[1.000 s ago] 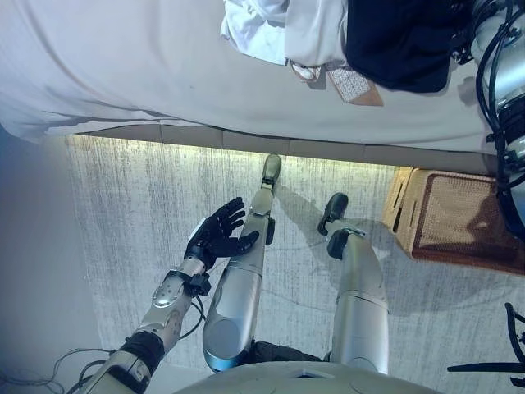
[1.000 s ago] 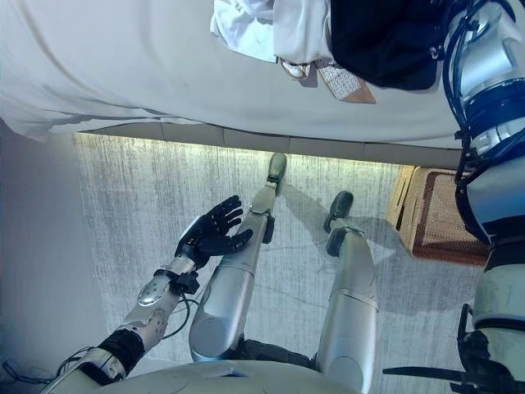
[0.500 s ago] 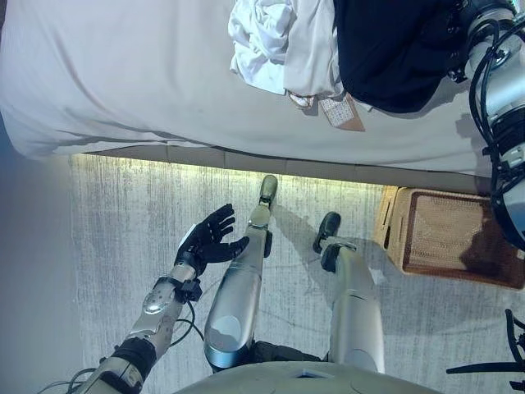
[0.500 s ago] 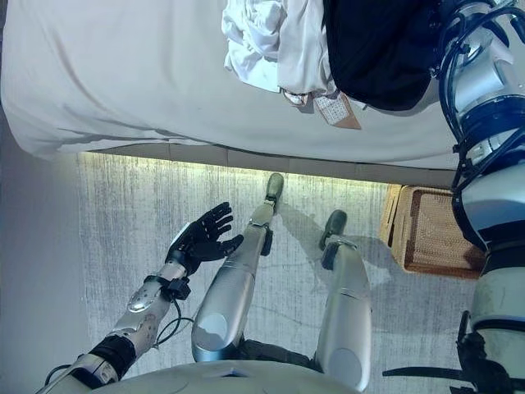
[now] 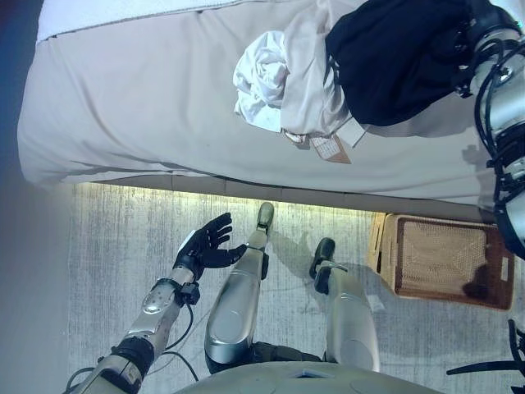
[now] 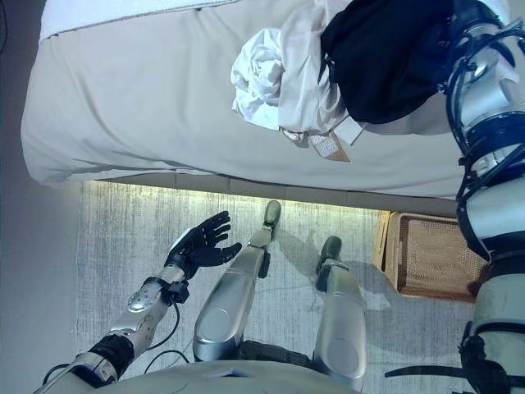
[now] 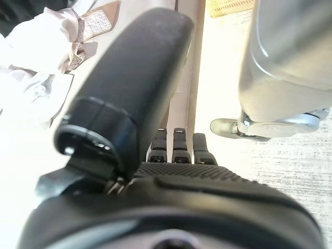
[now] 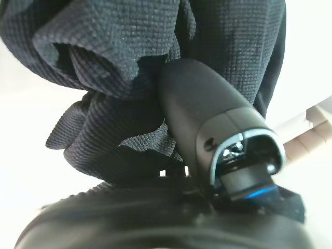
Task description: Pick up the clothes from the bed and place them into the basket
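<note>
Beige bed [image 5: 148, 98] carries the clothes at far right: white garment [image 5: 262, 78]; black garment [image 8: 155, 67] hangs pinched by the right hand [image 8: 207, 124] (thumb pressing cloth). Wicker basket [image 5: 443, 263] sits on the floor; left hand [image 5: 205, 245] hangs spread, empty.

A crumpled black knit garment [image 5: 394, 57] hangs from the right hand; a bunched white cloth [image 5: 261, 82] and a pale beige shirt [image 5: 316, 90] lie heaped on the bed; the woven wicker basket [image 5: 439, 258] stands on the floor.

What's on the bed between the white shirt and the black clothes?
A pale beige garment lies on the bed between the white shirt and the black clothes, seen in the left eye view.
</note>
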You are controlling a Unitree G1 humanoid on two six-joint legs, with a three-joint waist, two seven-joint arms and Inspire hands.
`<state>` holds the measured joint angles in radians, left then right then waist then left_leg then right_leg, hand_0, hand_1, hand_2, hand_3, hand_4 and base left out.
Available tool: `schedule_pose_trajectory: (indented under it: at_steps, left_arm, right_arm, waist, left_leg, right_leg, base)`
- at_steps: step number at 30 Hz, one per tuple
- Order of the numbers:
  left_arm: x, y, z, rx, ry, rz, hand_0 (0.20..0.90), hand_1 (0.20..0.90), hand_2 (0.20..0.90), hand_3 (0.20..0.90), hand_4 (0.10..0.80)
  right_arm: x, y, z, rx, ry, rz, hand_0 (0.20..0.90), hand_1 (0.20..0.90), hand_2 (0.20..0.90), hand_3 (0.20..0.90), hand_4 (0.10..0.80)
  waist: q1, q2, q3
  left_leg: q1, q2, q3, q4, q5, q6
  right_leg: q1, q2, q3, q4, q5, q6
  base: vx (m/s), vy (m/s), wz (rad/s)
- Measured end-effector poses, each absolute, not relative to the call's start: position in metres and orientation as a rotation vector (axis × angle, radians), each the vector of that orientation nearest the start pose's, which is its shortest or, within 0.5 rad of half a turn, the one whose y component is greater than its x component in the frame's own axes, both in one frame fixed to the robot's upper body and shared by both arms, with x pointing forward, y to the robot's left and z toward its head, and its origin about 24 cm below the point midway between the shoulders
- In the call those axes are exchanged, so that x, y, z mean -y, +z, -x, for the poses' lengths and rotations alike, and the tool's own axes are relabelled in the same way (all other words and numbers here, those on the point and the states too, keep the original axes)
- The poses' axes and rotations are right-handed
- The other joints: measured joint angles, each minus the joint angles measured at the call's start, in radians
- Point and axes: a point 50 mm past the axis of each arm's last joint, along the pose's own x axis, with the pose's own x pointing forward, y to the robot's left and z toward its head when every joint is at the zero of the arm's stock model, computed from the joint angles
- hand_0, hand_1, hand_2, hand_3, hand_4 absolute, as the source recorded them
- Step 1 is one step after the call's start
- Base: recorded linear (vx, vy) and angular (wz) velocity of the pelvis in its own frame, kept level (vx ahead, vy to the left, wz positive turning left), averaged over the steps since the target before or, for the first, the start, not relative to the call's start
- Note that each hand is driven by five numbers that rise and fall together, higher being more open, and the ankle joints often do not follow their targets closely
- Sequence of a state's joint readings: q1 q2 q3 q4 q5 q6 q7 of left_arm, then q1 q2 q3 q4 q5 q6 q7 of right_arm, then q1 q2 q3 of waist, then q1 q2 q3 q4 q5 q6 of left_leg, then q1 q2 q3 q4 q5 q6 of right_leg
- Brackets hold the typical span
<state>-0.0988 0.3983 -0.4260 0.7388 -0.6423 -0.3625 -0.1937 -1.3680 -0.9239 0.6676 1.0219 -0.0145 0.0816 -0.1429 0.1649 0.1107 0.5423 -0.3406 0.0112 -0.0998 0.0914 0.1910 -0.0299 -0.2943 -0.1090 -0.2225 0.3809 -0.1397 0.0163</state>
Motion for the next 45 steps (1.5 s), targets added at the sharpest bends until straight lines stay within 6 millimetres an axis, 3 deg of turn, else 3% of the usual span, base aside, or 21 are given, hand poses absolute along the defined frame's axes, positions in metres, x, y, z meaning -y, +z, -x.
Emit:
schedule_pose_trajectory:
  at_steps: [6,10,14,19,26,32,36,41,42,45]
  left_arm:
    - [-0.214,-0.077,-0.214,-0.461,-0.169,0.019,0.900,0.900,0.900,0.900,0.800]
    - [-0.226,-0.083,-0.207,-0.510,-0.136,-0.021,0.900,0.900,0.900,0.900,0.800]
    - [-0.229,-0.091,-0.197,-0.570,-0.138,-0.047,0.900,0.900,0.900,0.900,0.800]
    - [-0.230,-0.096,-0.192,-0.603,-0.144,-0.075,0.900,0.900,0.900,0.900,0.800]
    - [-0.232,-0.106,-0.182,-0.672,-0.141,-0.109,0.900,0.900,0.900,0.900,0.800]
    - [-0.229,-0.112,-0.180,-0.720,-0.163,-0.146,0.900,0.900,0.900,0.900,0.800]
    - [-0.234,-0.115,-0.177,-0.749,-0.137,-0.153,0.900,0.900,0.900,0.900,0.800]
    - [-0.234,-0.120,-0.170,-0.773,-0.105,-0.146,0.900,0.900,0.900,0.900,0.800]
    - [-0.233,-0.121,-0.168,-0.775,-0.098,-0.138,0.900,0.900,0.900,0.900,0.800]
    - [-0.231,-0.126,-0.159,-0.801,-0.096,-0.127,0.900,0.900,0.900,0.900,0.800]
  right_arm:
    - [0.340,0.325,-0.363,0.142,-0.565,1.045,0.300,0.300,0.300,0.200,0.100]
    - [0.352,0.328,-0.354,0.144,-0.584,1.035,0.300,0.300,0.300,0.200,0.100]
    - [0.350,0.330,-0.352,0.170,-0.572,1.039,0.300,0.300,0.300,0.200,0.100]
    - [0.345,0.329,-0.349,0.231,-0.530,1.033,0.300,0.300,0.300,0.200,0.100]
    - [0.335,0.319,-0.349,0.286,-0.450,1.060,0.300,0.300,0.300,0.200,0.100]
    - [0.347,0.320,-0.330,0.305,-0.451,1.084,0.300,0.300,0.300,0.200,0.100]
    - [0.353,0.305,-0.322,0.294,-0.432,1.069,0.300,0.300,0.300,0.200,0.100]
    - [0.372,0.260,-0.308,0.162,-0.402,1.070,0.300,0.300,0.300,0.200,0.100]
    - [0.380,0.241,-0.297,0.111,-0.387,1.070,0.300,0.300,0.300,0.200,0.100]
    - [0.387,0.214,-0.284,0.034,-0.357,1.078,0.300,0.300,0.300,0.200,0.100]
  waist:
    - [-0.005,-0.046,-0.013]
    - [-0.014,-0.107,-0.058]
    - [-0.025,-0.134,-0.115]
    - [-0.047,-0.144,-0.161]
    - [-0.094,-0.160,-0.195]
    - [-0.152,-0.163,-0.197]
    - [-0.202,-0.168,-0.204]
    - [-0.260,-0.167,-0.265]
    - [-0.274,-0.169,-0.279]
    - [-0.318,-0.161,-0.310]
  left_leg:
    - [0.147,0.002,0.000,-0.064,-0.002,0.008]
    - [0.185,0.003,0.002,-0.086,-0.007,0.008]
    - [0.223,-0.001,0.017,-0.110,-0.023,0.006]
    - [0.265,-0.012,0.028,-0.134,-0.027,0.011]
    - [0.320,-0.009,0.086,-0.172,-0.033,0.019]
    - [0.344,-0.006,0.149,-0.179,-0.042,0.033]
    - [0.367,-0.001,0.192,-0.179,-0.055,0.040]
    - [0.377,0.004,0.219,-0.180,-0.073,0.036]
    - [0.389,0.005,0.227,-0.182,-0.078,0.037]
    - [0.402,0.004,0.246,-0.185,-0.092,0.037]
  right_leg:
    - [0.169,0.011,-0.011,-0.110,0.017,0.025]
    - [0.237,0.019,-0.013,-0.196,0.038,0.032]
    - [0.290,0.020,-0.010,-0.263,0.055,0.040]
    - [0.339,0.016,0.000,-0.313,0.074,0.048]
    - [0.370,0.016,0.054,-0.364,0.103,0.057]
    - [0.370,0.016,0.116,-0.390,0.133,0.062]
    - [0.373,0.018,0.162,-0.399,0.145,0.067]
    - [0.373,0.020,0.191,-0.407,0.145,0.067]
    - [0.382,0.021,0.205,-0.410,0.145,0.067]
    - [0.387,0.021,0.228,-0.419,0.145,0.067]
  base:
    - [0.154,-0.064,0.03]
    - [0.097,-0.028,0.01]
    - [0.068,0.007,-0.04]
    - [0.045,0.012,-0.06]
    - [0.009,0.005,-0.24]
    - [0.006,-0.001,-0.31]
    - [0.004,0.011,-0.35]
    - [0.027,-0.004,-0.20]
    - [0.021,-0.005,-0.17]
    - [0.021,-0.007,-0.28]
